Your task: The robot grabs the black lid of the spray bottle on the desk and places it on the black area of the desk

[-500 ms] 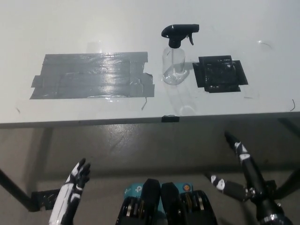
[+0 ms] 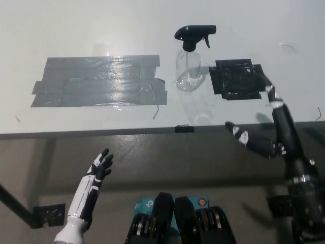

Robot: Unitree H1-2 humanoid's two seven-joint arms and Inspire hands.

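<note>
Head view: right hand (image 2: 269, 133) is spread wide, empty, near the desk (image 2: 152, 25) edge; bottle (image 2: 189, 63) could be toppled if its lid (image 2: 192, 35) is clipped.

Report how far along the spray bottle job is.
Nothing is done yet: the clear plastic spray bottle stands on the white desk beside the black taped patch. The open black right hand reaches over the desk edge; the white left hand rests low. Grasping and placing remain.
</note>
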